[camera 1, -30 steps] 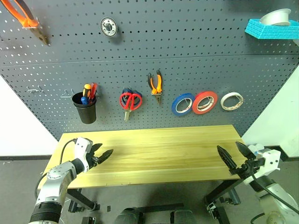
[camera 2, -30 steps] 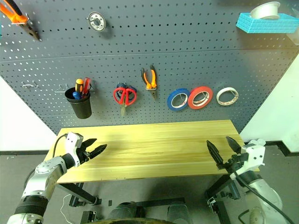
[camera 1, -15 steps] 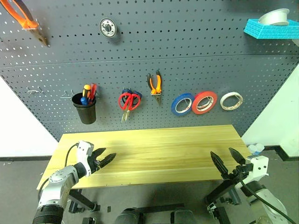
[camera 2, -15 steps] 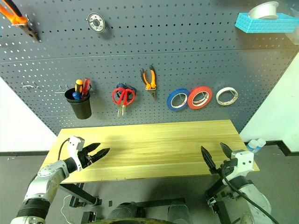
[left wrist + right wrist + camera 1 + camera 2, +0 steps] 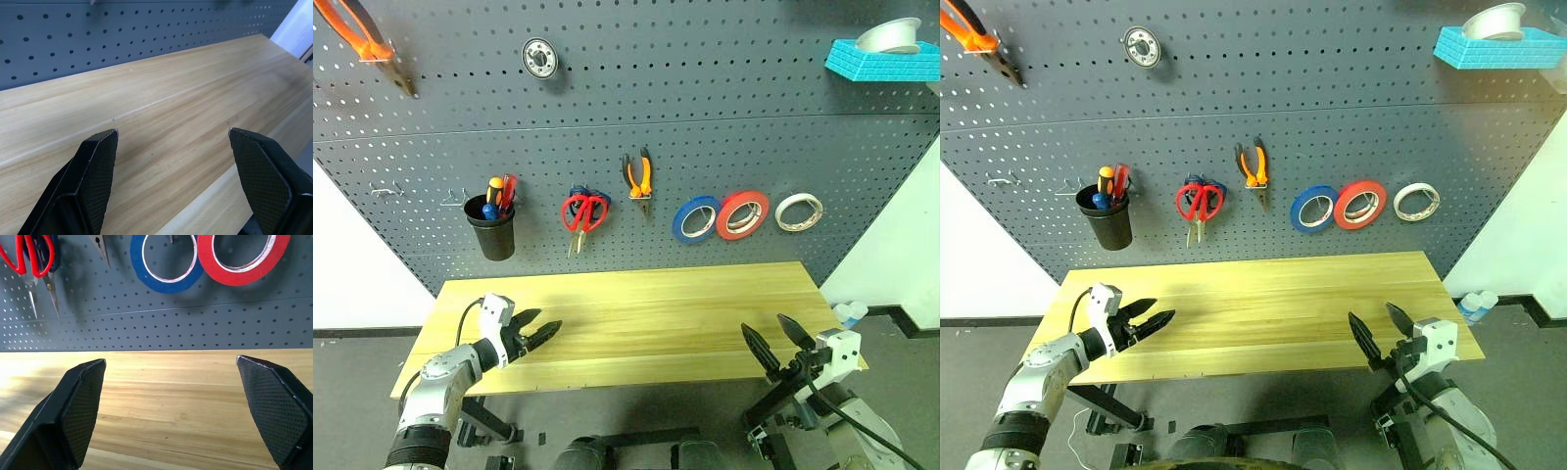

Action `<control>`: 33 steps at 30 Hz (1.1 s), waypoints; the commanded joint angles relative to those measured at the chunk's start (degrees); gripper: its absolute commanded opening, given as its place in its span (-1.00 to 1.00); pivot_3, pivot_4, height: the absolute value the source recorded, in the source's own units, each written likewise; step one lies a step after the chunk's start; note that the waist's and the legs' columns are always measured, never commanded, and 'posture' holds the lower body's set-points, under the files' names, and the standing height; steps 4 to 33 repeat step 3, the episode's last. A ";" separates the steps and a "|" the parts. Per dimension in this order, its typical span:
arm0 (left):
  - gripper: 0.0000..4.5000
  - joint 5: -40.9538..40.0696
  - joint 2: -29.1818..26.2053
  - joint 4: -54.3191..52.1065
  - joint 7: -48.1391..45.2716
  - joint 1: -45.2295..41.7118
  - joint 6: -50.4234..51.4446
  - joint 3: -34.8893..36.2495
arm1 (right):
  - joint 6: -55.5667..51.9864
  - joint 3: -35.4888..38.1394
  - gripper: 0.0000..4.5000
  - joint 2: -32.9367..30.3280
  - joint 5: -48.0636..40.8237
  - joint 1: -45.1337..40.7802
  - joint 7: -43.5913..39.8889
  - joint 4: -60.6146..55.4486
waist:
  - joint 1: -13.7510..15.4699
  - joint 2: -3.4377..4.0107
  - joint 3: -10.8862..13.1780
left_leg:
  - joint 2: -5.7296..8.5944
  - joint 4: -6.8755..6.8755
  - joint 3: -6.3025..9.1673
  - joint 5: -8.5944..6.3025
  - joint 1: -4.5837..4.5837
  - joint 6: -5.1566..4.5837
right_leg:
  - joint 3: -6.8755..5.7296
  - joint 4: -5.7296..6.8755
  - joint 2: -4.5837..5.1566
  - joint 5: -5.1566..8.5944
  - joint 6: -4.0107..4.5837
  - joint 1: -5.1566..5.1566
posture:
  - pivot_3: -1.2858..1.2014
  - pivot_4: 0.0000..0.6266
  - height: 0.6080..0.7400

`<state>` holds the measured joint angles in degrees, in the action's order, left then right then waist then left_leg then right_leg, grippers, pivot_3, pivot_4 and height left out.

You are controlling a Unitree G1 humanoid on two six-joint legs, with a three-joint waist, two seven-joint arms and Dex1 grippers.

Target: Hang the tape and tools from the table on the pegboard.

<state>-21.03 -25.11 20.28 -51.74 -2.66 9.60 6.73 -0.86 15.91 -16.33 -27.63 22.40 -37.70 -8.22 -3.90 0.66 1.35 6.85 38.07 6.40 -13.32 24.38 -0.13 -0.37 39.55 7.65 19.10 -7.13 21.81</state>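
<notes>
The red tape [image 5: 742, 215] hangs on the pegboard [image 5: 705, 98], between a blue roll [image 5: 696, 217] and a whitish roll [image 5: 799, 211]. The orange-and-black pliers [image 5: 639, 179] and the red-handled scissors [image 5: 584, 213] hang there too. The orange-and-black screwdriver [image 5: 494, 189] stands in a black cup [image 5: 491, 232]. Nothing lies on the wooden table [image 5: 656, 313]. My left gripper [image 5: 540, 333] is open over the table's front left part. Open as well, my right gripper [image 5: 764, 326] is at the front right edge, facing the board; nothing is between the fingers of either one.
Large orange pliers [image 5: 367, 44] and a round metal part [image 5: 539, 56] hang high on the board. A turquoise shelf [image 5: 881, 59] with a white roll sits at the top right. Bare wire hooks [image 5: 386, 189] are left of the cup. A bottle [image 5: 847, 313] stands on the floor beyond the table's right end.
My right gripper has sunk and drifted left, towards the table's front right edge. The left gripper has barely moved. Both have stayed open.
</notes>
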 commanded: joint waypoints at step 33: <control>0.67 0.21 0.20 0.31 -0.59 -1.23 -1.68 0.29 | 0.26 -0.18 1.00 0.03 -1.19 -0.08 -0.68 -1.47 | 0.00 0.01 0.00 | 0.00 -0.01 0.00 0.00 0.00 0.00 | 0.01 0.00 0.00 0.01 -0.01 0.00 | -0.09 -1.00 0.11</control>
